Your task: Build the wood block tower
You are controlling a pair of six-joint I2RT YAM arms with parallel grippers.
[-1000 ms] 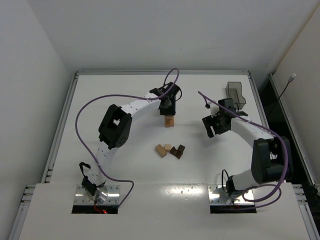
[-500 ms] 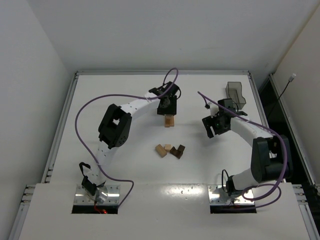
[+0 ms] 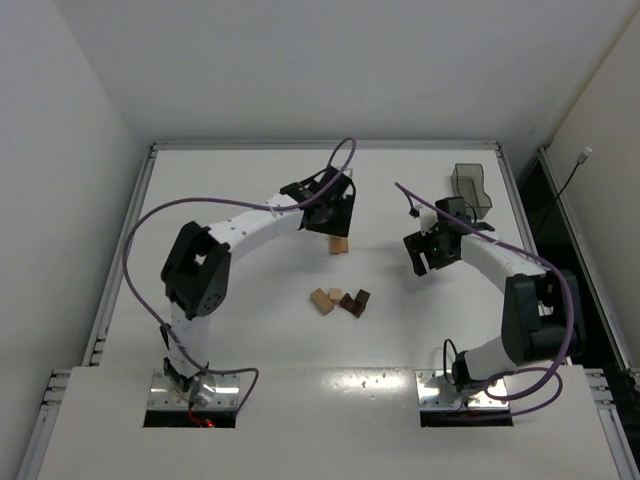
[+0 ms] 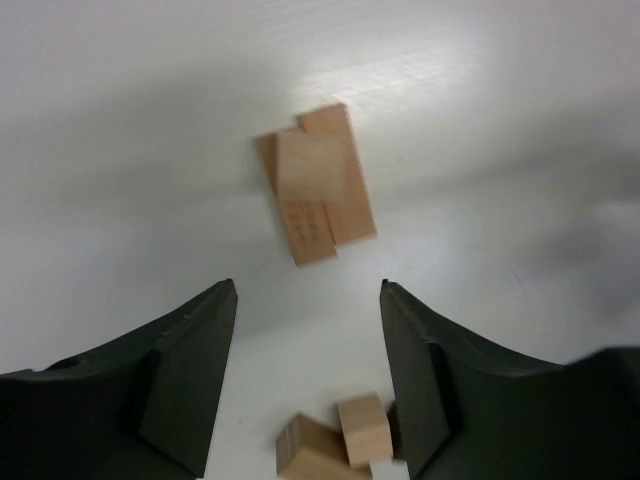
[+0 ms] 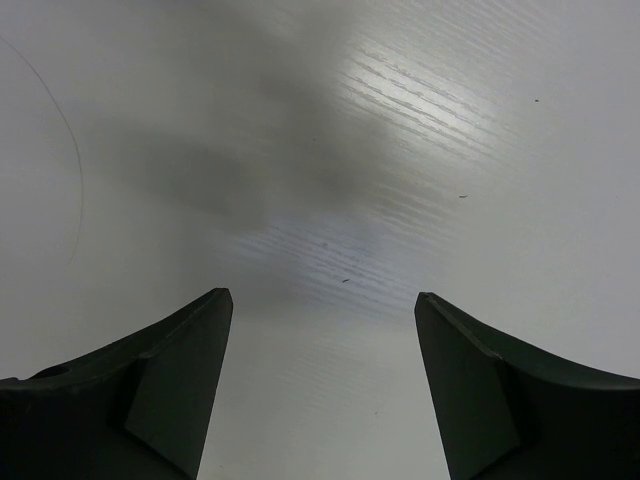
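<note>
The left hand (image 4: 307, 300) stands open, the tower (image 4: 315, 190) just beyond its fingertips, untouched. The right hand (image 5: 322, 300) hangs open above the worktop (image 5: 420, 140).

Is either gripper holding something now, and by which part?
Nothing is held. The left gripper stands open, its jaws apart from the tower; the right gripper is open and empty too.

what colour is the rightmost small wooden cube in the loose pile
The rightmost small wooden cube is dark brown; top external view shows it best.
</note>
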